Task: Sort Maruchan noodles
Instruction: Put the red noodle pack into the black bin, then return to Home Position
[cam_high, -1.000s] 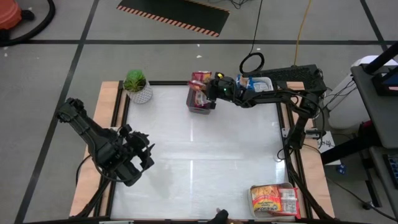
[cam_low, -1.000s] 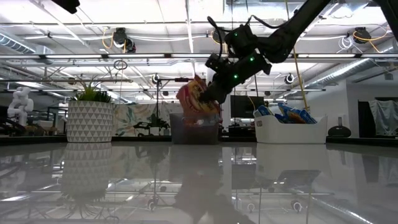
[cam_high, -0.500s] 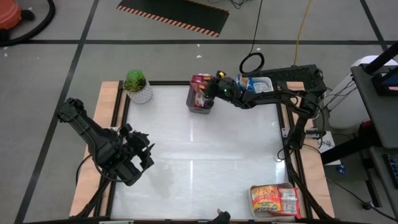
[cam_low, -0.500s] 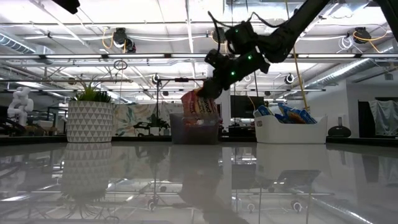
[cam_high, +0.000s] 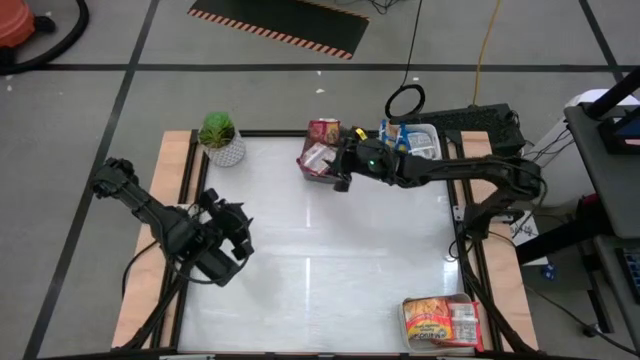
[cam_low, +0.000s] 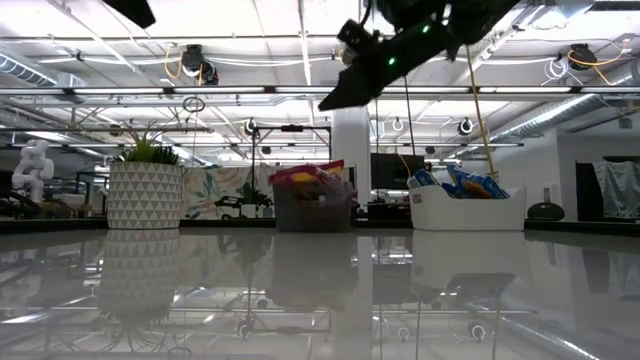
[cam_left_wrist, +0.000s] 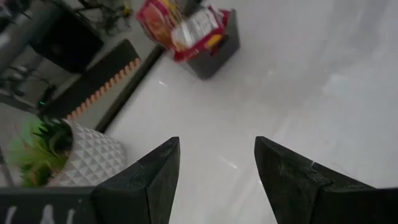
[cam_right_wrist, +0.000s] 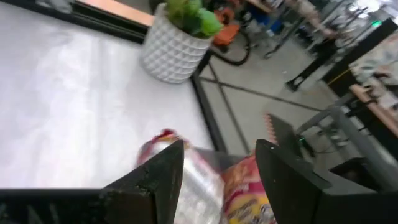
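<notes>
— Our right gripper (cam_high: 340, 168) hangs over the near edge of the grey bin (cam_high: 322, 172) at the far side of the table, fingers apart and holding nothing. Do we agree the drop is done?

— We do. The red-and-yellow noodle packets (cam_high: 320, 145) lie in that bin, one tilted over its rim, and in the low view they sit below the raised gripper (cam_low: 335, 98), well apart from it. We judge this step as the release, just finished.

— Where does the rest of the sorting stand?

— Blue packets (cam_high: 397, 135) fill the white tray (cam_high: 427, 143) just right of the bin. More packets (cam_high: 440, 322) lie already sorted in a third tray at the near right corner.

— So the next move calls for a long reach back to that near corner?

— We think not; nothing is left to sort, and the right arm just draws back to the right, empty.

— And our left gripper (cam_high: 238, 235)?

— Open and empty, waiting near the left edge, with the potted plant (cam_high: 220, 138) beyond it.
</notes>
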